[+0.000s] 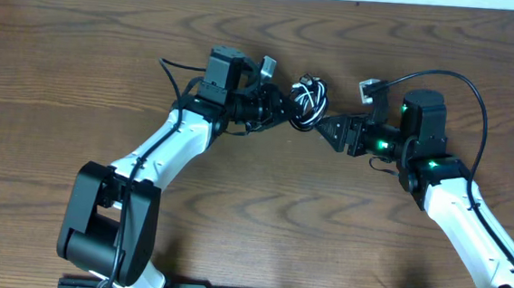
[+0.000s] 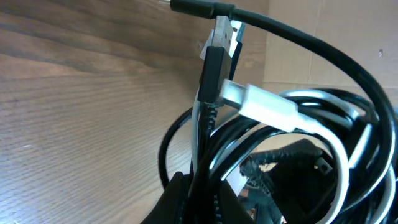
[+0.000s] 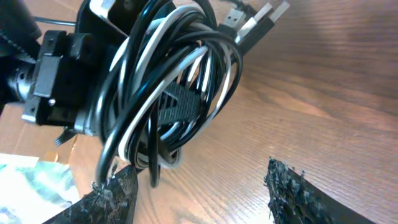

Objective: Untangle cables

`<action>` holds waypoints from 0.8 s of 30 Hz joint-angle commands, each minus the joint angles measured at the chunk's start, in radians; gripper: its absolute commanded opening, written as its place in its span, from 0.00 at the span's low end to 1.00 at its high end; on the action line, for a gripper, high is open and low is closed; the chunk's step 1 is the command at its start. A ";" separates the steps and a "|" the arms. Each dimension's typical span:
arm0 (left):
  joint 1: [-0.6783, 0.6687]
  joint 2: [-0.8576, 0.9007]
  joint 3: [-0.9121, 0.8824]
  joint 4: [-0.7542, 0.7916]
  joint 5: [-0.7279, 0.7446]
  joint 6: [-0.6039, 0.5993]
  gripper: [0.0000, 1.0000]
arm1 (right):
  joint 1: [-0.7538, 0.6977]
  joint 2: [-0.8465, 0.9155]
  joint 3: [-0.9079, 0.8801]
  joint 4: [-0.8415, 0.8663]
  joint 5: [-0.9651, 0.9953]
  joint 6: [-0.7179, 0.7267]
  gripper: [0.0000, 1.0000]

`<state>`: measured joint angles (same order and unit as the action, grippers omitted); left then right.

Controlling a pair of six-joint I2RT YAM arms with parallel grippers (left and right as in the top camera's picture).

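Note:
The black and white cables are wound together in one bundle [image 1: 310,98]. My left gripper [image 1: 288,110] is shut on the bundle and holds it at the table's middle back. In the left wrist view the fingers [image 2: 205,199] pinch the strands; a white plug [image 2: 264,106] and a black plug [image 2: 211,68] stick up. My right gripper [image 1: 323,126] is open just right of the bundle. In the right wrist view its fingers [image 3: 199,174] are spread wide under the bundle [image 3: 168,81], and the lowest loops touch the left finger. The plug ends [image 3: 249,18] point up and right.
The wooden table [image 1: 81,68] runs to a pale strip at the back edge. The thick black arm wires [image 1: 176,70] [image 1: 465,86] loop over the left arm and the right arm. Cardboard and paper show beyond the table [image 2: 298,68].

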<state>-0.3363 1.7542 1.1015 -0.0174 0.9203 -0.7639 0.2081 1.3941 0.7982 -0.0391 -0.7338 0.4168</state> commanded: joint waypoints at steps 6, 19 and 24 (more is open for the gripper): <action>-0.014 -0.010 0.009 0.008 0.047 -0.001 0.07 | 0.003 0.000 0.011 -0.015 0.046 -0.014 0.61; 0.024 -0.010 0.009 0.008 0.037 -0.020 0.07 | 0.003 0.000 0.011 -0.060 0.043 -0.033 0.60; 0.022 -0.010 0.009 0.008 0.036 -0.019 0.07 | 0.003 0.000 0.011 -0.039 0.015 -0.032 0.61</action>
<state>-0.3153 1.7542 1.1015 -0.0174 0.9260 -0.7822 0.2081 1.3941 0.7982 -0.0849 -0.6971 0.4015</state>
